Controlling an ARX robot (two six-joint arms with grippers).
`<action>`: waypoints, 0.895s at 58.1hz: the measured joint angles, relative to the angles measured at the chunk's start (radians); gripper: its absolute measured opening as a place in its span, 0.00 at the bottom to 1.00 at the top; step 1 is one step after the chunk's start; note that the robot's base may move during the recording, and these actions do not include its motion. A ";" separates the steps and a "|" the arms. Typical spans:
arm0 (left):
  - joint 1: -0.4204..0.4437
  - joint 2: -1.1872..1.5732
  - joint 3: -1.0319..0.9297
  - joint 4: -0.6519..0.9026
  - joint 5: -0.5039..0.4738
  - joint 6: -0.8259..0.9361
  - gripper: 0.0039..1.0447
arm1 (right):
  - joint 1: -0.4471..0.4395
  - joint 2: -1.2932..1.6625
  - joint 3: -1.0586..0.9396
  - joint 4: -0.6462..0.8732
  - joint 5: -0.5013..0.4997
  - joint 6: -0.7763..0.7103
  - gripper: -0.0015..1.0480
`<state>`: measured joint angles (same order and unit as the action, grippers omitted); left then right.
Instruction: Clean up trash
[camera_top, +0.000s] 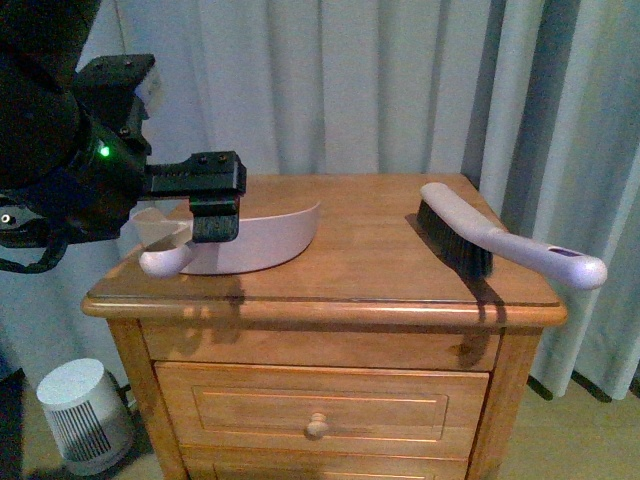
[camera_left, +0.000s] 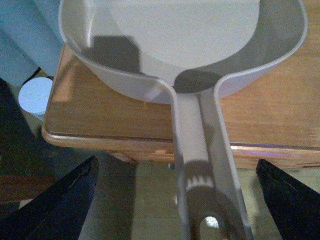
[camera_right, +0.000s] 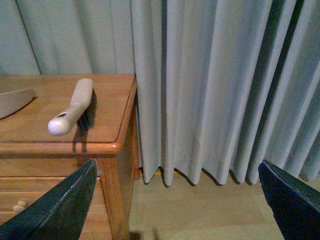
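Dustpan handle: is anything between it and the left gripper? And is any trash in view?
Nothing visible is in the way. In the left wrist view the dustpan handle runs clear between the left gripper's open fingers, neither one touching it. No trash shows in any view.

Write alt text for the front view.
The robot's left gripper hovers by the handle of a pale dustpan on a wooden nightstand. A hand brush lies on the right side, its handle overhanging the edge. Grey curtains hang behind.
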<state>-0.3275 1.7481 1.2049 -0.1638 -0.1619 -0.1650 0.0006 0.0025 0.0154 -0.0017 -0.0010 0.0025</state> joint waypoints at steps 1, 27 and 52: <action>0.000 0.006 0.003 0.000 -0.001 0.003 0.93 | 0.000 0.000 0.000 0.000 0.000 0.000 0.93; -0.003 0.106 0.058 0.007 -0.042 0.087 0.92 | 0.000 0.000 0.000 0.000 0.000 0.000 0.93; -0.011 0.111 0.066 0.000 -0.013 0.128 0.28 | 0.000 0.000 0.000 0.000 0.000 0.000 0.93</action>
<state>-0.3382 1.8587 1.2713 -0.1635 -0.1749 -0.0372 0.0006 0.0025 0.0154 -0.0017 -0.0010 0.0025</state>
